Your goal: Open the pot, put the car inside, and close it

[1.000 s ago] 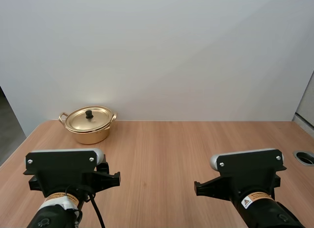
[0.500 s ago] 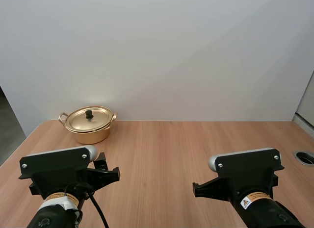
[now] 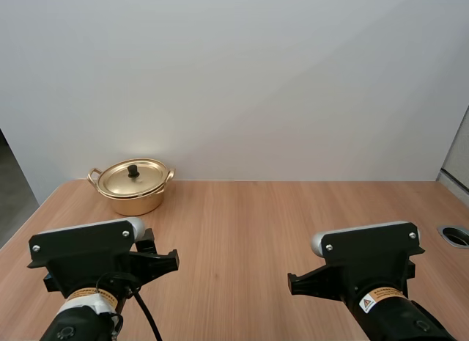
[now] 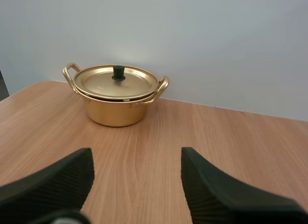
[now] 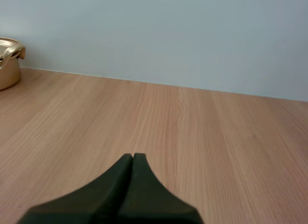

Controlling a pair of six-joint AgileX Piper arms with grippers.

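Gold pot [image 3: 136, 202], lid [image 3: 121, 180] on, by the table's [image 3: 293, 216] far-left edge — open wood between, left jaws apart, right jaws together.

Lab-style test bench: a wooden table [image 3: 293, 216] against a plain white wall [image 3: 256, 77].

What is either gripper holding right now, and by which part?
Nothing. The left gripper stands open facing the pot; the right gripper is shut on nothing.

Lidded pot [image 3: 133, 187] on table [image 3: 256, 227], far-left corner
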